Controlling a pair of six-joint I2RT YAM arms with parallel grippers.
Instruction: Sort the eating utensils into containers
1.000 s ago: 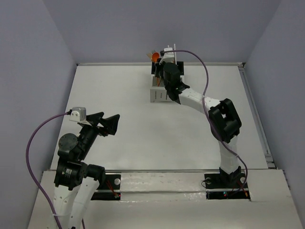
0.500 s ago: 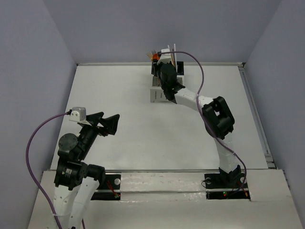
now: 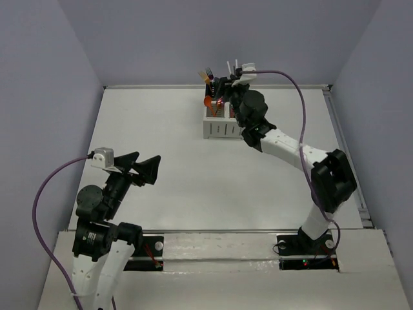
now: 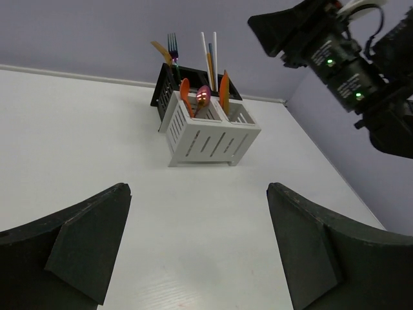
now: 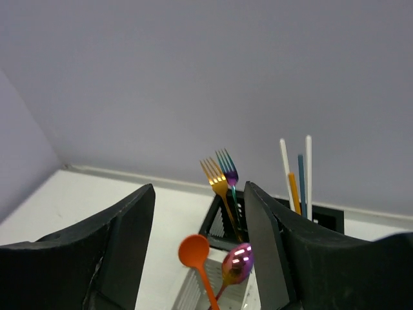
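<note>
The white counter (image 3: pixel 181 148) carries the caddy (image 3: pixel 222 126) at its far edge, near the middle. The right hand (image 5: pixel 199 206) hovers just above the caddy, fingers spread wide with nothing between them. The left hand (image 4: pixel 197 219) hangs over the near-left counter, well apart from the caddy, open wider and empty. Two forks (image 5: pixel 219 173) stand in a black back box, the sticks (image 5: pixel 308 168) in the other, and two spoons (image 5: pixel 193 252) in a white front box.
</note>
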